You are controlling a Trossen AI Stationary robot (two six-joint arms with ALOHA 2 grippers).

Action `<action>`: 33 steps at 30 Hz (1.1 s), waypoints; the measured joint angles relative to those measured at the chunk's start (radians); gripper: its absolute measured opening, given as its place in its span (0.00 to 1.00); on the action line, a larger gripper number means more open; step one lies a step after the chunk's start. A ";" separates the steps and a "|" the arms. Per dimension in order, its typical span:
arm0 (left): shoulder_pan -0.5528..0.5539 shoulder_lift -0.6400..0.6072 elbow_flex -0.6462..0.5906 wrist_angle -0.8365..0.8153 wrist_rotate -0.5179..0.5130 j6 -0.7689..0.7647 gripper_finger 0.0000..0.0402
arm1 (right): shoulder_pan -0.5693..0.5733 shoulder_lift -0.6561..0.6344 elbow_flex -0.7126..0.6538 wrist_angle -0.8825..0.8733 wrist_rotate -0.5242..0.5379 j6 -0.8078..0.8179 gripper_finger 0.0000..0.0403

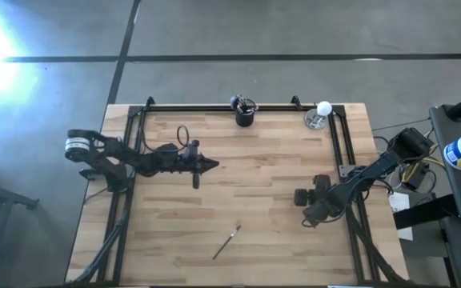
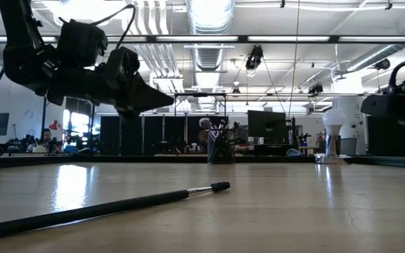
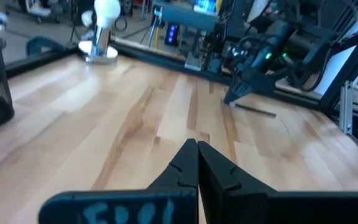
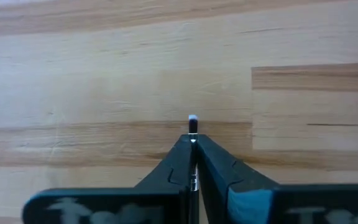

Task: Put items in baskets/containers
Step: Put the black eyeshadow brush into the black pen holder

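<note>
Pale planked wooden table top with smooth satin finish, matt black slender-handled brush, silvery metal ferrule, shiny metal dish

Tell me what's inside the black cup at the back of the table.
The black cup holds several brushes, heads sticking up above its rim. Their count and the handles inside are hidden by the cup's dark wall.

Grey concrete floor, dark seam lines; bright glare at corner. Ceiling ducts, strip lights overhead.
</note>
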 joint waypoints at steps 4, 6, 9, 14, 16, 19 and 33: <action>0.002 0.000 0.031 -0.050 0.000 -0.010 0.00 | -0.001 -0.015 0.003 0.003 0.018 -0.057 0.03; 0.002 0.000 0.042 -0.049 0.000 -0.031 0.00 | -0.003 -0.034 0.015 0.016 0.093 -0.096 0.03; 0.002 0.000 0.052 -0.027 0.013 -0.046 0.00 | -0.003 -0.081 0.035 0.023 0.231 -0.182 0.03; 0.004 0.000 0.050 0.068 0.054 -0.044 0.00 | -0.017 -0.159 0.047 0.165 0.506 -0.461 0.03; 0.004 0.000 0.051 0.101 0.079 -0.063 0.00 | -0.027 -0.186 0.045 0.277 0.594 -0.633 0.03; 0.004 0.000 0.067 0.122 0.153 -0.112 0.00 | -0.058 -0.224 0.037 0.459 0.667 -0.911 0.03; -0.063 0.000 0.270 -0.012 0.199 -0.142 0.26 | -0.362 -0.134 -0.019 1.601 0.167 -1.994 0.03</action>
